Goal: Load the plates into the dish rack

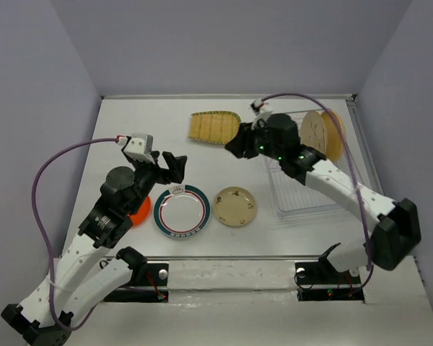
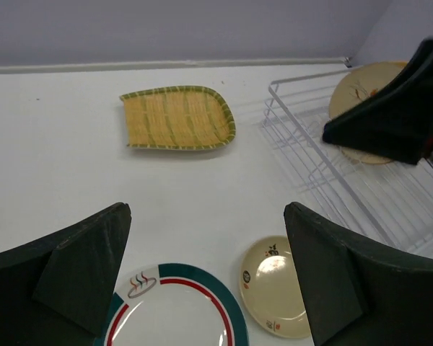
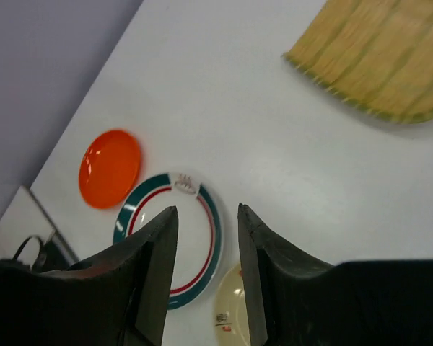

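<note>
Dish rack (image 1: 307, 196) holds two upright plates; tan plate (image 1: 336, 135), floral plate (image 1: 314, 130).

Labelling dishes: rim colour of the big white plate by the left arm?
Teal band, thin red ring inside, on the white plate; best in left wrist view.

The rack (image 1: 292, 198) stands on the table's (image 1: 130, 130) right side, with the floral plate (image 1: 314, 130) and plain plate (image 1: 335, 137) upright in its far end. To its left three lie in a row: left plate (image 1: 143, 215), middle plate (image 1: 181, 210), right plate (image 1: 236, 206). The oblong dish (image 1: 213, 127) lies behind them.
</note>
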